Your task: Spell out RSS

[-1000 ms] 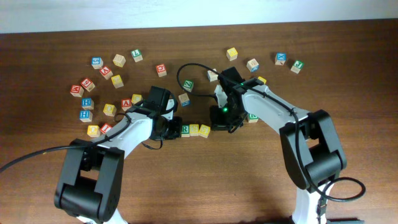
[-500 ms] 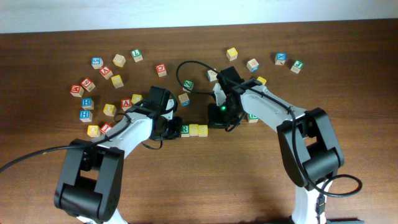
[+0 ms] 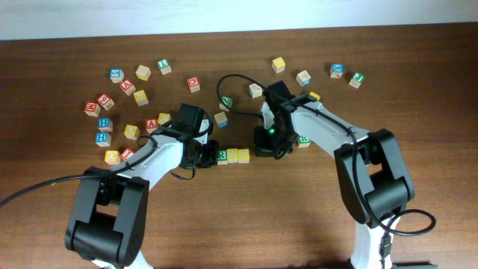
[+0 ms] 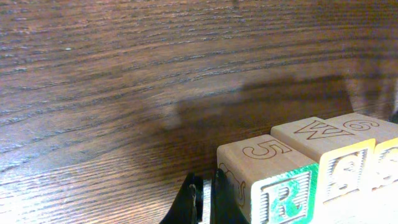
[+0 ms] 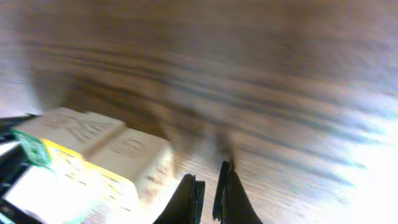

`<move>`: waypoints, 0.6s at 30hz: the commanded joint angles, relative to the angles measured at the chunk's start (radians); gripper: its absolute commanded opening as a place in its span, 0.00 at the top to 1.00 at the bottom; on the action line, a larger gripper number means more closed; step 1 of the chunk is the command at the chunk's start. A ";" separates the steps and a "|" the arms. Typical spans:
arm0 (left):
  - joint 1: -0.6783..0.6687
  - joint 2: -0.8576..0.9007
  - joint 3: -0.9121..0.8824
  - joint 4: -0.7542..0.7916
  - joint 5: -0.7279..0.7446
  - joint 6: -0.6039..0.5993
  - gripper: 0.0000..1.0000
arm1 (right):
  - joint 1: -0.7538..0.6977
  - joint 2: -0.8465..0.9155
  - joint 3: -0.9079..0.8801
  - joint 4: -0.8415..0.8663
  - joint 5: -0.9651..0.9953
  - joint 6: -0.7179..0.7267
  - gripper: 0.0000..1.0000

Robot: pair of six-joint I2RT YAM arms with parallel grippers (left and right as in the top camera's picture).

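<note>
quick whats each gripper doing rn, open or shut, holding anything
Left gripper: shut, holding nothing, tips beside the R block.
Right gripper: shut, holding nothing, close to the end yellow block.

Scattered letter cubes (image 3: 143,72) on wooden table (image 3: 246,217)

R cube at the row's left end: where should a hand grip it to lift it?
Probably from above, pinching the R cube by its near and far faces: its right face touches the middle cube, and the left hand crowds its left.
</note>
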 commanded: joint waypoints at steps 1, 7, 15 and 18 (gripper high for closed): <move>-0.001 0.019 -0.002 -0.006 -0.011 -0.010 1.00 | 0.001 0.009 -0.008 -0.025 0.029 -0.002 0.96; -0.001 0.019 -0.002 -0.006 -0.011 -0.010 1.00 | 0.058 0.009 -0.008 -0.038 0.031 0.015 0.96; -0.002 0.019 -0.002 -0.006 -0.010 -0.010 1.00 | 0.076 0.009 -0.008 0.007 0.044 0.044 0.96; -0.002 0.019 -0.002 -0.006 -0.010 -0.010 1.00 | 0.076 0.009 -0.008 0.008 0.045 0.043 0.96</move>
